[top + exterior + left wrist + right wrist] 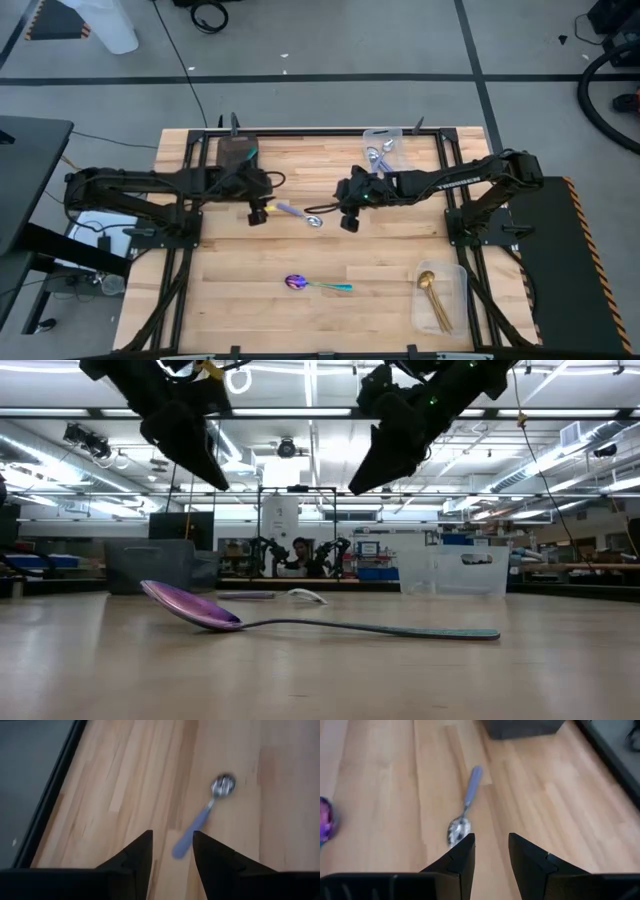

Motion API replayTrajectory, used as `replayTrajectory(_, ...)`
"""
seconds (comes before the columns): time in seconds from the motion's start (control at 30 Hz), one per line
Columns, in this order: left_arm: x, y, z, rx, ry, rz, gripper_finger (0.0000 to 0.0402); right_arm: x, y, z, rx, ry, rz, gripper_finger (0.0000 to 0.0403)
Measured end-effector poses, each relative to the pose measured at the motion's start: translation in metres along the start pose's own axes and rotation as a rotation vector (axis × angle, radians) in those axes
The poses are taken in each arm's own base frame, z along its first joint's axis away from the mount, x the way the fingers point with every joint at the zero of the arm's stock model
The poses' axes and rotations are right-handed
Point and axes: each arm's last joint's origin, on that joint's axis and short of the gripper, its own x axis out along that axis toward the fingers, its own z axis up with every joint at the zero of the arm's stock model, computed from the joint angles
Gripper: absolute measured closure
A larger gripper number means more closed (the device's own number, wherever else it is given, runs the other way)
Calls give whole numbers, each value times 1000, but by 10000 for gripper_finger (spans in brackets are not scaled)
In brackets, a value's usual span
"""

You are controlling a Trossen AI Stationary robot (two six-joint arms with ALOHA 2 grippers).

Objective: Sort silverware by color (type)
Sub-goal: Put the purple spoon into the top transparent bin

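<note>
Blue-handled spoon [296, 213] lies between both grippers, handle toward left gripper [258, 215], bowl toward right gripper [348, 222]. Left sits nearer the handle. Both hover empty, fingers parted narrowly.

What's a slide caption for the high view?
Both open grippers, left gripper and right gripper, flank a blue-handled spoon; purple-bowled teal spoon waits nearer the front.

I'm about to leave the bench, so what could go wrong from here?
Both tools, left and right, hang open over the blue spoon, one at each end; if both go for it, they may collide. The spoon lies flat on the table, so fingers could slide off or push it.
</note>
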Motion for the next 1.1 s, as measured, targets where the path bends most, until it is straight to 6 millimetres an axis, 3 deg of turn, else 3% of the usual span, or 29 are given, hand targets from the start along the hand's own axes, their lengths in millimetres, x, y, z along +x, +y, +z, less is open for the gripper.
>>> replayTrajectory(0.23,10,-5,-2,-80,-110,-6,253,-7,1,-3,30,36,26,275)
replayTrajectory(0.5,26,-11,-7,-143,-66,-25,253,-8,5,0,34,12,37,275)
replayTrajectory(0.8,81,-30,-19,-60,100,-75,253,-8,6,1,78,-3,41,275)
replayTrajectory(0.97,108,-28,-27,-17,137,-99,253,-9,12,-1,72,12,54,275)
replayTrajectory(1.1,118,-24,-29,18,152,-116,253,-11,18,-2,58,11,69,275)
